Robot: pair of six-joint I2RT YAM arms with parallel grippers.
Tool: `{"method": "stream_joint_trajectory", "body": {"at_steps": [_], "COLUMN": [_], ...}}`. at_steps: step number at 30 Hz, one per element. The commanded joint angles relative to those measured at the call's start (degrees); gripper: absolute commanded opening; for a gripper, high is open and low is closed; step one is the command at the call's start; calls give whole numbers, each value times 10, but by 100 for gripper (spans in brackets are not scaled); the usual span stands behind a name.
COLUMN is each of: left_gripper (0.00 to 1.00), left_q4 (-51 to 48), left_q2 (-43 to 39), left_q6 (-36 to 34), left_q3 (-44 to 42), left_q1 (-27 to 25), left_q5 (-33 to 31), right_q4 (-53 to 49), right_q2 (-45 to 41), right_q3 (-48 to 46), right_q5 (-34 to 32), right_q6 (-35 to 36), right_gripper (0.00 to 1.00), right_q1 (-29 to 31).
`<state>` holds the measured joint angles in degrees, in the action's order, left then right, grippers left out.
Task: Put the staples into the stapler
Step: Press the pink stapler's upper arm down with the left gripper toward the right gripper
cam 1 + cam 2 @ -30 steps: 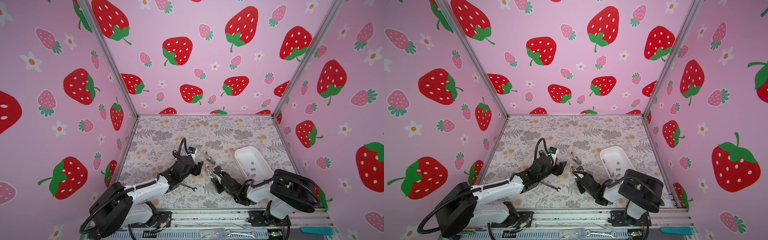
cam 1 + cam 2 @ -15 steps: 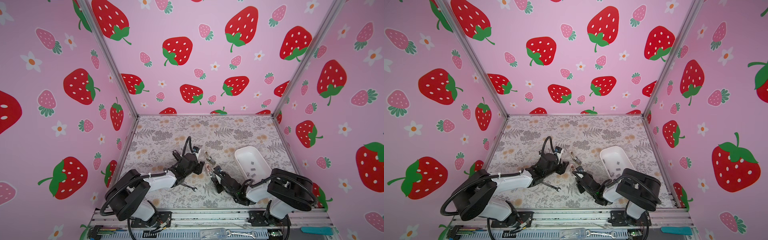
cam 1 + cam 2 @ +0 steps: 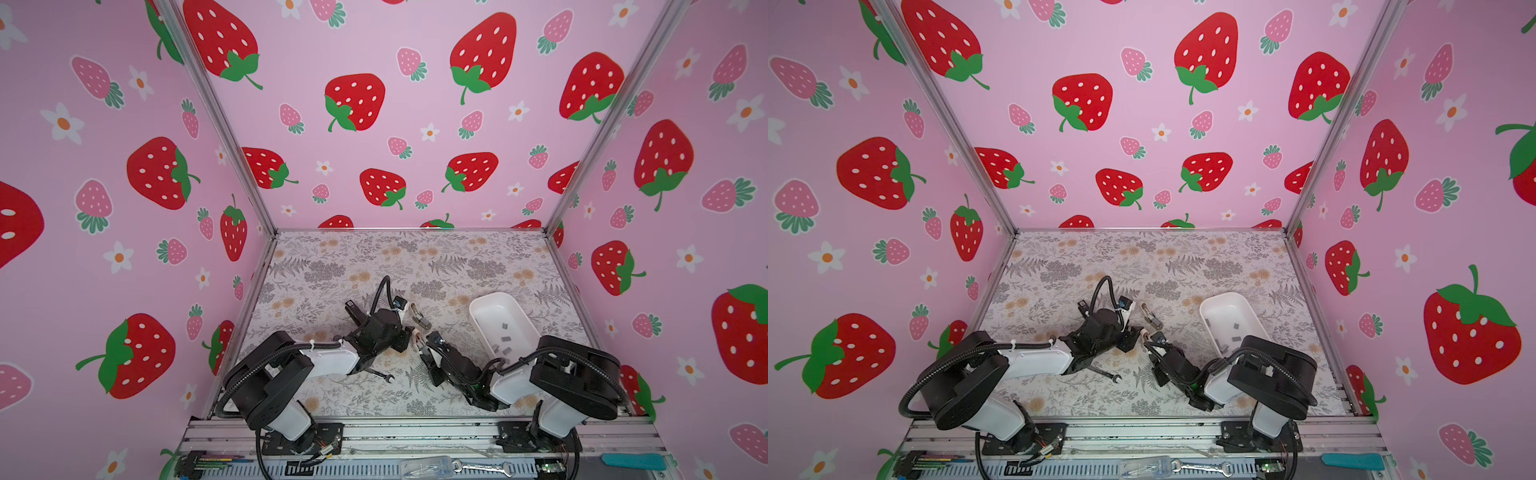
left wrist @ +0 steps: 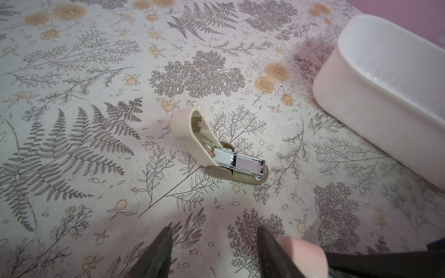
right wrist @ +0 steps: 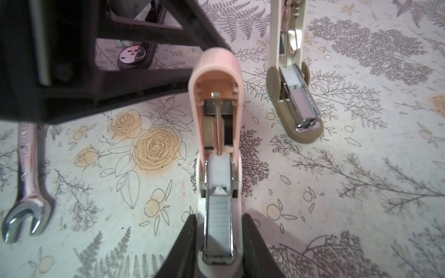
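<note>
The right gripper [image 5: 219, 215] closes its dark, wedge-shaped fingers against both sides of a glossy pink stapler [image 5: 218, 156]. The stapler lies lid-up on the floral-printed mat [image 4: 96, 120] near a smooth white oblong tray [image 4: 356, 101], on the tray's side facing the left arm. A ridged silver staple strip [image 5: 218, 231] sits in the stapler's bright metal channel, next to a white pusher block. More loose staples [image 3: 505, 339], flat grey slips, lie inside the tray. A matte beige stapler [image 4: 216, 149], also hinged open, rests about as near the tray, apart from the pink one. A chrome open-ended wrench [image 5: 29, 183] lies farther from the tray, under the left arm. The left gripper [image 4: 214, 229] stands open and empty, having edged closer to the tray over the past second as its arm folded in; the right arm has barely shifted. The pink stapler's front end is cut off in the right wrist view, and in both top views the grip is too small to make out.
</note>
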<state>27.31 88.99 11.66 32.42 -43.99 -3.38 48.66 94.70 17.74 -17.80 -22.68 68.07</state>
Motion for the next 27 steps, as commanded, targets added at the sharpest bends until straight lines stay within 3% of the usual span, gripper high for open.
{"method": "stream_joint_trajectory", "body": {"at_steps": [1,20,27], "left_gripper": [59,56,56], "left_q4": [38,104,112], "left_q2": [4,16,23], "left_q6": [-19,-47,-55], "left_q3": [5,-42,-47], "left_q1": [-10,-65,-79], "left_q5": [18,-1,-17], "right_q4": [-34,-24,-27], "right_q2": [18,15,5], "right_q3": [-1,-2,0], "right_q5": [25,23,19], "right_q6": [-9,-14,-12], "right_gripper": [31,32,40], "right_q1": [0,0,0]}}
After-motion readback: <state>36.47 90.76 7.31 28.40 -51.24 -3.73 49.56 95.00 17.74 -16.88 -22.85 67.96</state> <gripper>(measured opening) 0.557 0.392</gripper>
